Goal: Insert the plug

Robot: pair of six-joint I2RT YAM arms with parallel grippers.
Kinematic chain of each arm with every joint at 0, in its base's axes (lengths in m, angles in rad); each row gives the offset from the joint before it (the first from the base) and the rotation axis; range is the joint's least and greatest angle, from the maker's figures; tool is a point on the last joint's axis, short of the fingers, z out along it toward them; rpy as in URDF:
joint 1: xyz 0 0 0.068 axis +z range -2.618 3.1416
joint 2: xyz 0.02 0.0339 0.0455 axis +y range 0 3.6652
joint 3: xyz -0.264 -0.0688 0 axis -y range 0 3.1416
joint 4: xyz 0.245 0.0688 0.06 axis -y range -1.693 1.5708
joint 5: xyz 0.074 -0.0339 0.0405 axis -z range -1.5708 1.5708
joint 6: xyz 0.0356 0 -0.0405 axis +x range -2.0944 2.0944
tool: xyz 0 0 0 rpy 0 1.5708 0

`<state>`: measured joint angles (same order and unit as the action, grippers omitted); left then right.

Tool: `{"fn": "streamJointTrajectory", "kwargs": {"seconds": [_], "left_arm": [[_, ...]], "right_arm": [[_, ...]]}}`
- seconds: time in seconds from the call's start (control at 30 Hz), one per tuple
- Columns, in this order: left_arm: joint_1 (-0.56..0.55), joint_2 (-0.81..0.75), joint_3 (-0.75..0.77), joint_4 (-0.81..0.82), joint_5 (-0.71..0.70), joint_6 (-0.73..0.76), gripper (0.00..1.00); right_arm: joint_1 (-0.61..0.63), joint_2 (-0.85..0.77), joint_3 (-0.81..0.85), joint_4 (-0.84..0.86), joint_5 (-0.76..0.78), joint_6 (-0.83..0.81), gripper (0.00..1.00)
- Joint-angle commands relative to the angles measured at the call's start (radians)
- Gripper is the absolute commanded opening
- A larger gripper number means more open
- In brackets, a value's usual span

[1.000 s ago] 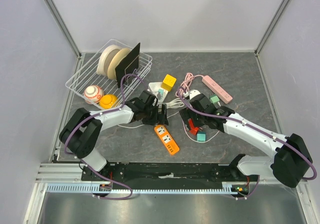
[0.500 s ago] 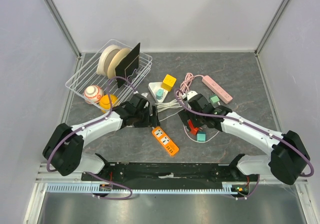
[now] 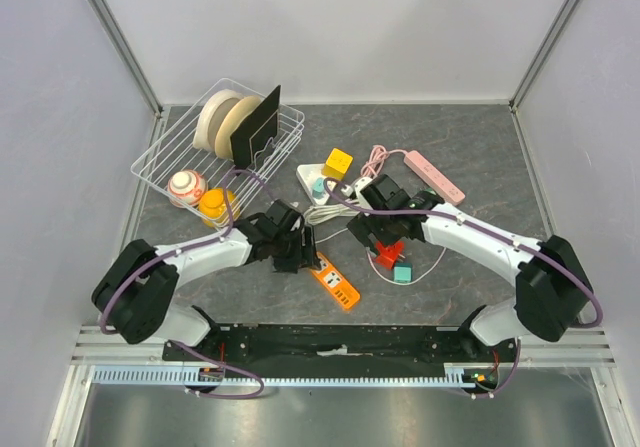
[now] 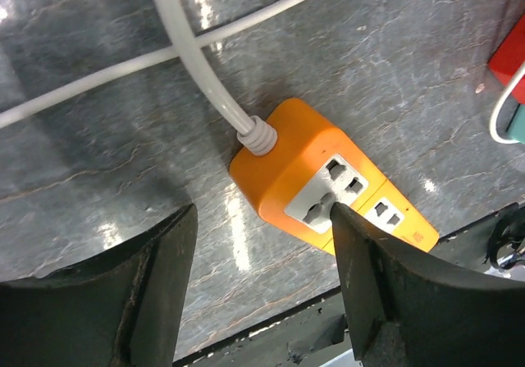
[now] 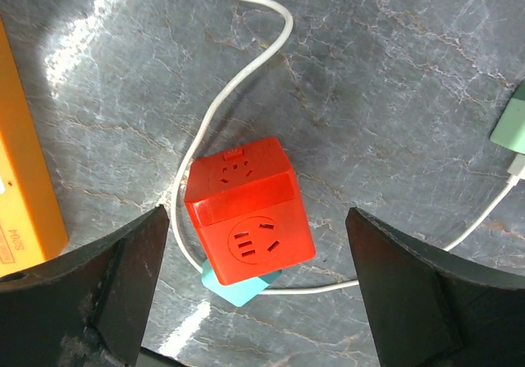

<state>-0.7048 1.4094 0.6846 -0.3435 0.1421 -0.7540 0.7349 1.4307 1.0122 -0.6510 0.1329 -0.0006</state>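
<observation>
An orange power strip [image 3: 335, 279] lies near the table's front, and a thick white cable [image 4: 205, 71] enters its end. In the left wrist view the cable end of the orange power strip [image 4: 328, 182] sits just ahead of my left gripper [image 4: 262, 219], which is open, its right finger [image 4: 394, 293] overlapping the socket face. My left gripper [image 3: 298, 250] hovers at that end. A red socket cube [image 5: 246, 211] lies below my open right gripper [image 5: 258, 219], nothing held. A teal plug [image 5: 238, 286] on a thin white cord peeks from under the cube. In the top view the teal plug [image 3: 403, 273] lies beside the red cube [image 3: 388, 254], under my right gripper [image 3: 385, 237].
A wire basket [image 3: 170, 162] with plates and a black plate stands at the back left, a striped ball [image 3: 187, 187] and yellow toy [image 3: 213, 203] in it. A white socket [image 3: 315, 180], yellow cube [image 3: 337, 162] and pink strip [image 3: 433, 176] lie behind. Loose cords cross the middle.
My left gripper has moved nearer to the orange strip's cable end, and its jaws have narrowed. My right gripper has stayed over the red cube, still wide.
</observation>
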Motion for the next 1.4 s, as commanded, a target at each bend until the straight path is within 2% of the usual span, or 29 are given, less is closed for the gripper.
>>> {"fn": "streamJointTrajectory", "kwargs": {"seconds": [0.0, 0.33, 0.4, 0.43, 0.47, 0.5, 0.53, 0.63, 0.73, 0.8, 0.87, 1.03, 1.17, 1.27, 1.33, 1.37], "left_arm": [[-0.004, 0.075, 0.046, 0.046, 0.004, -0.016, 0.71], [-0.002, 0.188, 0.165, 0.035, 0.027, 0.093, 0.68], [-0.002, 0.169, 0.165, 0.035, 0.025, 0.102, 0.69], [-0.002, 0.157, 0.162, 0.035, 0.027, 0.107, 0.7], [-0.002, 0.123, 0.159, 0.034, 0.025, 0.111, 0.71], [-0.002, 0.105, 0.15, 0.035, 0.019, 0.117, 0.73], [-0.002, 0.085, 0.142, 0.035, 0.016, 0.122, 0.73], [-0.002, -0.013, 0.107, 0.04, 0.001, 0.134, 0.76], [-0.002, -0.121, 0.073, 0.057, -0.007, 0.131, 0.8], [-0.002, -0.203, 0.046, 0.096, 0.01, 0.121, 0.83], [-0.001, -0.259, 0.023, 0.141, 0.025, 0.111, 0.87], [0.021, -0.406, -0.036, 0.233, 0.051, -0.051, 0.9], [0.066, -0.486, -0.094, 0.338, 0.091, -0.229, 1.0], [0.103, -0.515, -0.143, 0.469, 0.169, -0.379, 1.0], [0.111, -0.51, -0.146, 0.506, 0.223, -0.415, 1.0], [0.116, -0.498, -0.145, 0.518, 0.24, -0.447, 1.0]], "right_arm": [[-0.012, 0.045, 0.046, -0.07, -0.001, -0.07, 0.95], [-0.032, 0.152, 0.055, -0.082, -0.09, -0.113, 0.87], [-0.034, 0.168, 0.057, -0.078, -0.093, -0.113, 0.8], [-0.038, 0.178, 0.057, -0.081, -0.09, -0.113, 0.76], [-0.038, 0.18, 0.058, -0.076, -0.088, -0.111, 0.62], [-0.04, 0.177, 0.06, -0.076, -0.087, -0.11, 0.55], [-0.043, 0.163, 0.063, -0.076, -0.09, -0.108, 0.39], [-0.042, 0.102, 0.074, -0.073, -0.092, -0.102, 0.15], [-0.042, 0.025, 0.086, -0.067, -0.075, -0.093, 0.04], [-0.042, -0.042, 0.089, -0.041, -0.081, -0.087, 0.0], [-0.043, -0.09, 0.075, 0.008, -0.128, -0.087, 0.0], [-0.042, -0.268, -0.026, 0.169, -0.26, -0.075, 0.0], [-0.042, -0.386, -0.15, 0.392, -0.355, -0.058, 0.0], [-0.042, -0.466, -0.254, 0.566, -0.444, -0.045, 0.0], [-0.042, -0.515, -0.331, 0.646, -0.487, -0.03, 0.0], [-0.043, -0.526, -0.354, 0.751, -0.507, -0.021, 0.0]]}}
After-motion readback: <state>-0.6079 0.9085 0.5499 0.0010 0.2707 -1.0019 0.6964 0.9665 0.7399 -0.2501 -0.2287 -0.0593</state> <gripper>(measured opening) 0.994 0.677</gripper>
